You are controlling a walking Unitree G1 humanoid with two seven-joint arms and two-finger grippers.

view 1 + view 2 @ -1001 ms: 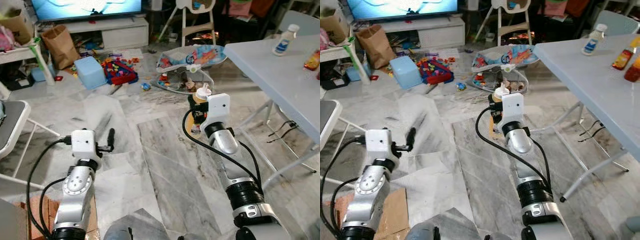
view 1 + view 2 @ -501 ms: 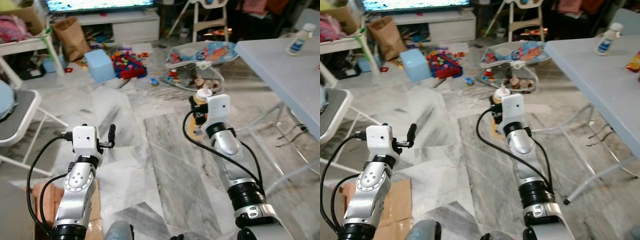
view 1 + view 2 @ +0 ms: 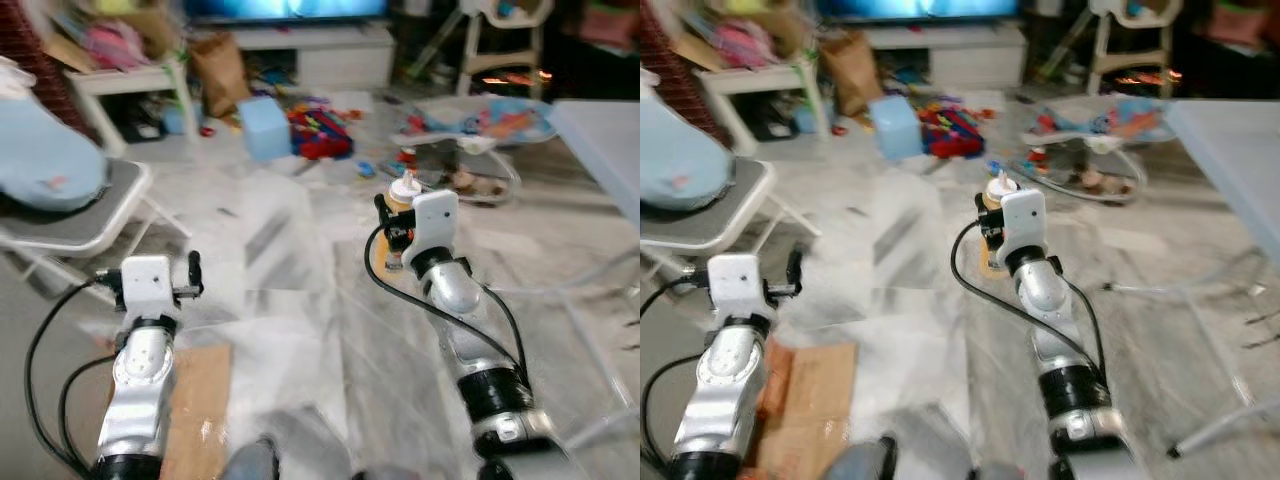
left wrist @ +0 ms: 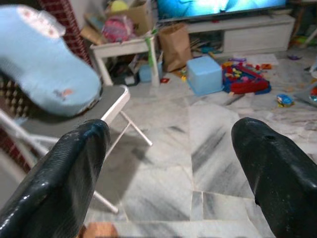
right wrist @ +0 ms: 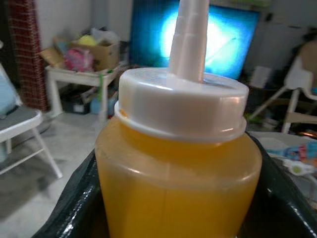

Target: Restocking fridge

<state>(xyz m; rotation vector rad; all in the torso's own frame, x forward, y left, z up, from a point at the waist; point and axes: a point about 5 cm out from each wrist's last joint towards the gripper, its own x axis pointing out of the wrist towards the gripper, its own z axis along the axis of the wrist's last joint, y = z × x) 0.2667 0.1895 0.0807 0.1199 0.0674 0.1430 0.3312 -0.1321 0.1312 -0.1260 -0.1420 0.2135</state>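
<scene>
A yellow sauce bottle (image 5: pixel 178 173) with a white nozzle cap (image 3: pixel 403 187) is held upright, chest-high, over the marble floor. My right gripper (image 3: pixel 396 215) is shut on it, one black finger (image 5: pixel 69 213) on each side of its body. My left gripper (image 4: pixel 168 163) is held out low on the left. It is open, and between its two black fingers (image 4: pixel 64 183) there is nothing but floor and a folding chair beyond. In the left eye view the left gripper (image 3: pixel 191 274) sits level with the chair's legs.
A folding chair (image 3: pixel 70 225) with a light blue cushion (image 3: pixel 45 165) stands at the left. A grey table's corner (image 3: pixel 605 125) is at the right. Cardboard (image 3: pixel 195 400) lies on the floor by my left arm. A blue box (image 3: pixel 262 127), toys and a baby bouncer (image 3: pixel 480 125) lie ahead.
The camera has swung left: the table has slid toward the right edge and the chair with the cushion has come into view. Both arms keep their pose; the bottle stays gripped.
</scene>
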